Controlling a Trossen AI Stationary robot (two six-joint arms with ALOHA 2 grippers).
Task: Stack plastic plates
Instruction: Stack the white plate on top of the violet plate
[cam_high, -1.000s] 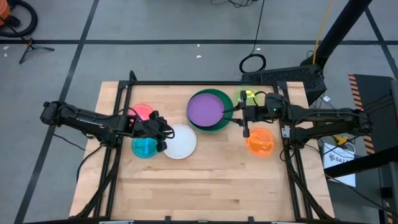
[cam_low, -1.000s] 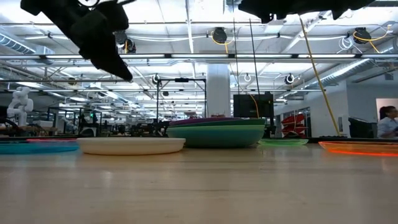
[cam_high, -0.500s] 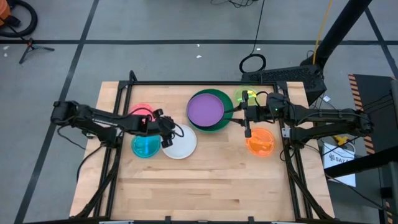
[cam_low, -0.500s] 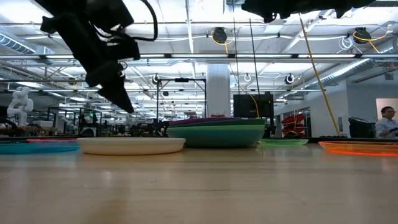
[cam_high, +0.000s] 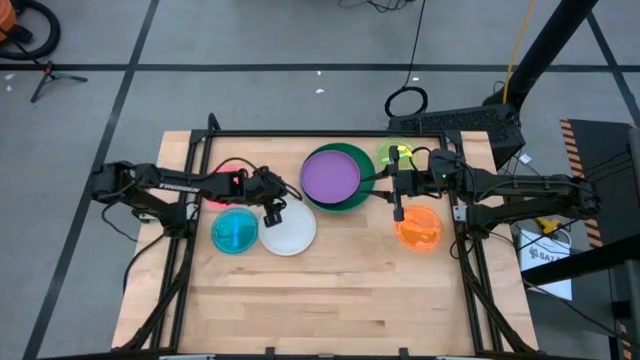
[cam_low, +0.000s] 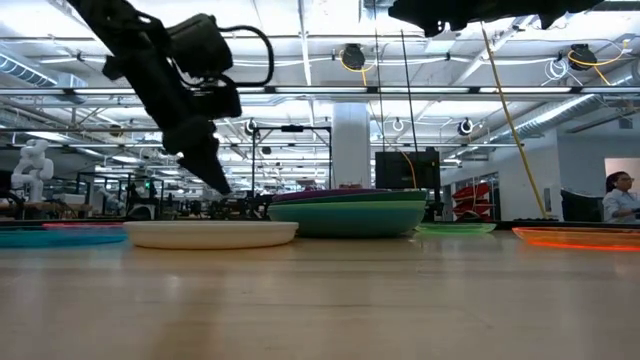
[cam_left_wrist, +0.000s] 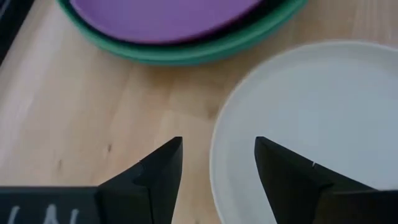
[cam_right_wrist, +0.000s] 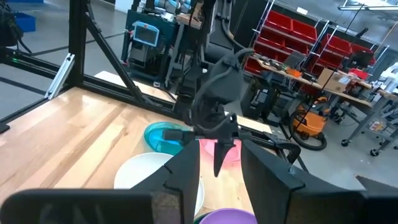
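A white plate (cam_high: 292, 230) lies flat on the table, left of centre. My left gripper (cam_high: 277, 208) is open and slants down just above the plate's far left rim (cam_left_wrist: 219, 134), one finger on either side of it, and touches nothing. A purple plate (cam_high: 331, 175) lies on a stack of green plates (cam_high: 352, 200). The blue plate (cam_high: 235, 232), the lime plate (cam_high: 396, 155) and the orange plate (cam_high: 418, 228) each lie flat on their own. The pink plate (cam_high: 224, 172) is partly hidden by my left arm. My right gripper (cam_right_wrist: 221, 177) is open and level, high between the lime and orange plates.
A black metal frame (cam_high: 300, 133) runs along the table's far edge and down both sides. Bare wood (cam_high: 320, 300) fills the near half of the table. The blue plate almost touches the white one. A person (cam_low: 622, 195) stands far off in the room.
My left gripper has gone from above the white plate's left part toward the table's right and far side. It has sunk toward the white plate's rim. No plate has moved, and my right arm has kept still.
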